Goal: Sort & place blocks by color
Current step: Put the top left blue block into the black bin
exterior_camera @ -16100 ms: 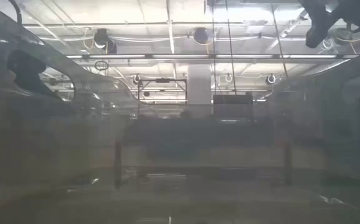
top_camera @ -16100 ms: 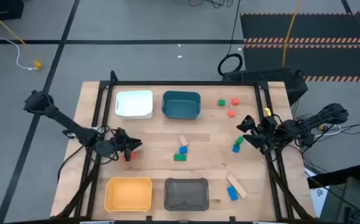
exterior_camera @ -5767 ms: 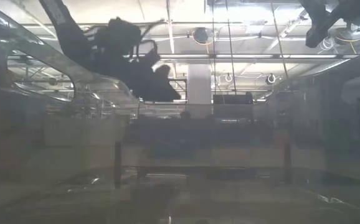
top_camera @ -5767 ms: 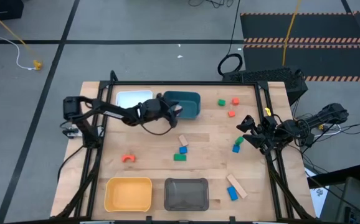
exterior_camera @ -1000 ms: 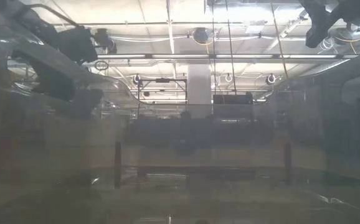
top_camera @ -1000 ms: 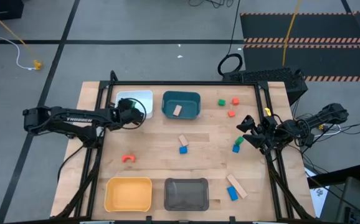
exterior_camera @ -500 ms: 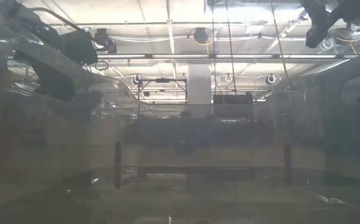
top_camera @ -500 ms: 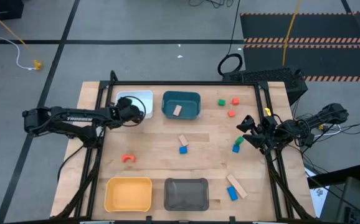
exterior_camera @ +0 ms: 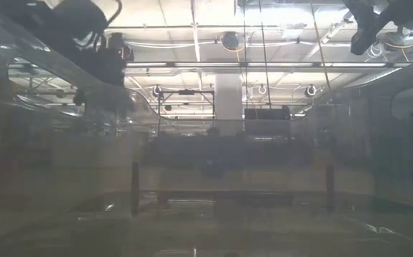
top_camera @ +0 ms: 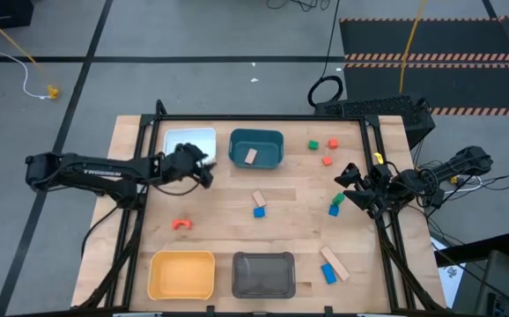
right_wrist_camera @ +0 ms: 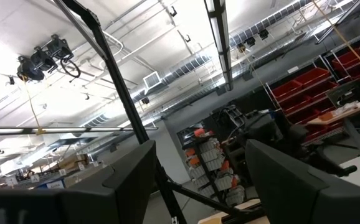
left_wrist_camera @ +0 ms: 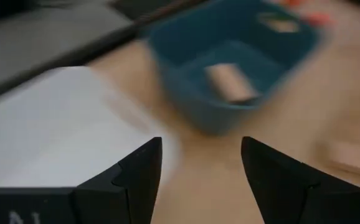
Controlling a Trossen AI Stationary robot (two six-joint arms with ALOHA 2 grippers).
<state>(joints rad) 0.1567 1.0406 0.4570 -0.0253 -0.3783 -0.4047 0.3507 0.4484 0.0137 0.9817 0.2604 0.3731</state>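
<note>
My left gripper [top_camera: 199, 168] hovers open at the white bin's [top_camera: 188, 141] near right corner, nothing between its fingers [left_wrist_camera: 139, 177]. The teal bin [top_camera: 256, 148] beside it holds a tan block [left_wrist_camera: 230, 84]. Loose blocks lie on the wood: an orange one [top_camera: 180, 224], a tan [top_camera: 259, 198] and a blue one [top_camera: 259, 211] mid-table, green [top_camera: 313, 145] and two red ones [top_camera: 332, 143] at the far right, and a tan bar [top_camera: 334, 261] with a blue block [top_camera: 328, 274] near right. My right gripper [top_camera: 347, 180] waits open at the right edge, above a green and blue pair [top_camera: 334, 205].
A yellow bin [top_camera: 181, 275] and a grey bin [top_camera: 264, 275] stand along the near edge. Black frame rails [top_camera: 140, 176] run down both table sides. Bare wood lies between the two rows of bins.
My left gripper has come up to the white bin, moving toward the table's far edge and a little to the right. The right arm has kept still but the green block mid-table has gone from the wood, and a tan block now lies in the teal bin.
</note>
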